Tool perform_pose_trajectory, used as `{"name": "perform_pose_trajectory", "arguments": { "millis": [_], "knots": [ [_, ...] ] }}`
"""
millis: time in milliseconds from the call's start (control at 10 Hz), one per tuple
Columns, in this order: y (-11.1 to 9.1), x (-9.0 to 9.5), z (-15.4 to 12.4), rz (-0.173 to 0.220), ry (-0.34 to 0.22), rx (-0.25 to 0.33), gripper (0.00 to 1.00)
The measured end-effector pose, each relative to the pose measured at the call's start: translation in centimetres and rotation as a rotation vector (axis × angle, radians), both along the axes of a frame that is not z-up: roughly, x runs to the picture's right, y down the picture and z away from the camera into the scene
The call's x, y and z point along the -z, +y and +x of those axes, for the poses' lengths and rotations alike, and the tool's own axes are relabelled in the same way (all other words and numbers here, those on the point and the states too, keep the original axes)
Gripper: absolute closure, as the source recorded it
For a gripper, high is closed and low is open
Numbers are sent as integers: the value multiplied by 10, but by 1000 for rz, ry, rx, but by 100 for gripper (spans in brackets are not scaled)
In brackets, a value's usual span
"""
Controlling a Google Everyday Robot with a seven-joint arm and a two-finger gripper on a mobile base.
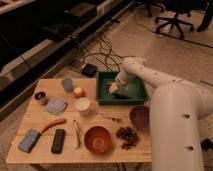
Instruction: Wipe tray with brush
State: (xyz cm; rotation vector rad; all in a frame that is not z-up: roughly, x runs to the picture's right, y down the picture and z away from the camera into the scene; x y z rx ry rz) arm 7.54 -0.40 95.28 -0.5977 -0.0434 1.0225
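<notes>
The green tray point(134, 95) stands at the table's far right side. My gripper point(114, 88) reaches down into the tray's left half, with the white arm point(150, 77) coming in from the right. Its tip is low over the tray floor, near the left wall. A pale yellowish patch shows at the tip. I cannot make out the brush; it may be hidden under the gripper.
On the wooden table point(42, 117) are an orange bowl point(97, 139), a purple bowl point(140, 116), a white cup point(82, 105), an orange fruit point(78, 92), a thin utensil point(107, 117), an orange curved tool point(52, 124), a black bar point(58, 141) and dark berries point(127, 136). Cables lie on the floor behind.
</notes>
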Motion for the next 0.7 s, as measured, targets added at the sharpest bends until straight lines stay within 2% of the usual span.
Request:
{"name": "perform_pose_trajectory", "arguments": {
  "millis": [100,700],
  "knots": [
    [5,-6,0,-8,8,3,35],
    [21,-16,-5,-23,32,27,35]
  ]
}}
